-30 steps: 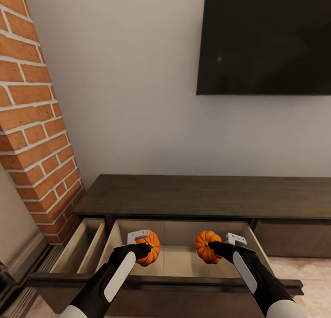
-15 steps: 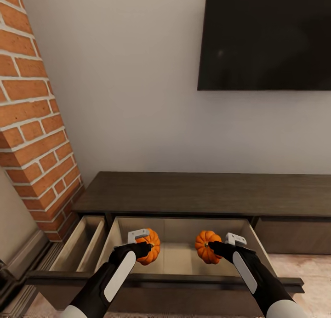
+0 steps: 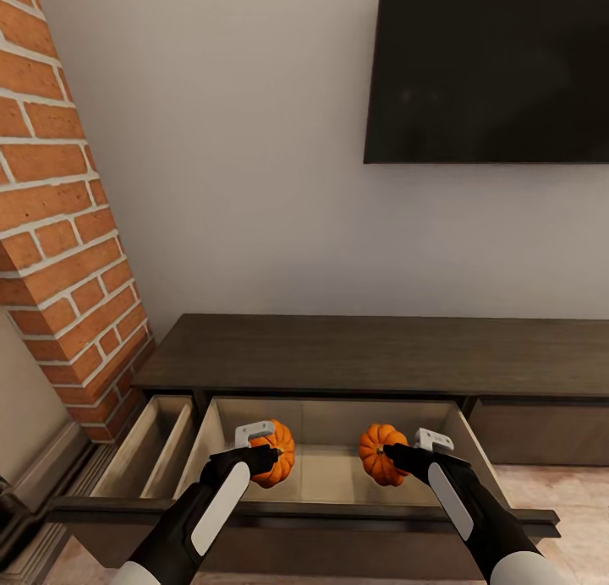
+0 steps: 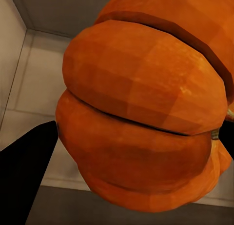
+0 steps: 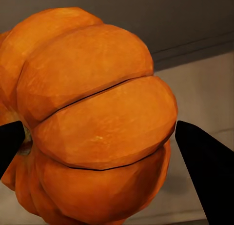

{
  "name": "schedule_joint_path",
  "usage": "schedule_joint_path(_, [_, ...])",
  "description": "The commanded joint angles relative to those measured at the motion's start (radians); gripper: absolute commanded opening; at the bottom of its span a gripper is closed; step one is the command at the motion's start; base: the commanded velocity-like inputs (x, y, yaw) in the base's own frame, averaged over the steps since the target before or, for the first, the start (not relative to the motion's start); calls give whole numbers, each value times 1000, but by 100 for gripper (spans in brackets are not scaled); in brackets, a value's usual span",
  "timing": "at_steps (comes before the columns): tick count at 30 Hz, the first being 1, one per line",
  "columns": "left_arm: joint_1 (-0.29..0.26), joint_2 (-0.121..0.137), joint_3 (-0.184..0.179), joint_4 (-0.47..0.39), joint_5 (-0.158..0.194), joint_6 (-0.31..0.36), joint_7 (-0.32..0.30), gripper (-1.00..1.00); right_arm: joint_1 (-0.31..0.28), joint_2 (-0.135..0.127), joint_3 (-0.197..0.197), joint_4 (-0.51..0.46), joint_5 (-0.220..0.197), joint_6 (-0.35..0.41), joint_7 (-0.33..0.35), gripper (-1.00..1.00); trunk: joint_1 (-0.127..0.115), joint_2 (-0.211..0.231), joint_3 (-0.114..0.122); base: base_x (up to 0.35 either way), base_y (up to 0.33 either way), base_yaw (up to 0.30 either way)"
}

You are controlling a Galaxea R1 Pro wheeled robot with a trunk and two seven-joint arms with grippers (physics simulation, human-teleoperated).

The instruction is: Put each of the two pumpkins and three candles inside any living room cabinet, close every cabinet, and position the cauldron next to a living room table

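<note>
Two pumpkins (image 3: 275,453) (image 3: 379,454) (one per end effector (image 3: 269,455) (image 3: 391,451), seemingly clamped) over open drawer (image 3: 326,420)

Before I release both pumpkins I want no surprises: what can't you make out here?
- Head view: front floor of the open drawer, hidden by its front panel and both arms.
- Left wrist view: drawer floor behind the left pumpkin.
- Right wrist view: whether the fingertips touch the right pumpkin.

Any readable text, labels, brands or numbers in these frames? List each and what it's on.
None can be read. The black wall screen, the cabinet, the brick column and both pumpkins, left and right, carry no lettering or markings.
</note>
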Motion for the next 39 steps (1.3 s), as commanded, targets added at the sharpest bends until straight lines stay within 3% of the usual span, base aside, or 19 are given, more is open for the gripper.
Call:
schedule_joint_path(1, [-1, 0, -2, -1, 9, 2, 13, -100, 0, -1, 5, -2, -10, 3, -13, -100, 0, 0, -1, 0, 0, 0])
schedule_joint_path(13, [-1, 2, -1, -3, 9, 2, 13, -100, 0, -1, 5, -2, -12, 5, -12, -100, 0, 0, -1, 0, 0, 0])
schedule_joint_path(14, [-1, 2, -1, -3, 9, 2, 13, 100, 0, -1, 5, -2, -12, 5, -12, -100, 0, 0, -1, 0, 0, 0])
schedule_joint_path(23, [-1, 2, 0, -3, 8, 2, 13, 100, 0, 0, 5, -2, -8, 10, -26, -100, 0, 0, -1, 0, 0, 0])
schedule_joint_path(26, [-1, 1, -1, -3, 7, 2, 13, 100, 0, 0, 7, -2, -4, 4, -103, -100, 0, 0, -1, 0, 0, 0])
schedule_joint_path(29, [-1, 1, -2, -3, 7, 2, 13, 100, 0, 19, 10, -3, 2, 0, -186, -100, 0, 0, -1, 0, 0, 0])
schedule_joint_path(39, [-1, 0, -2, -3, 7, 2, 13, 100, 0, 32, 12, -2, 1, -27, -205, -100, 0, 0, -1, 0, 0, 0])
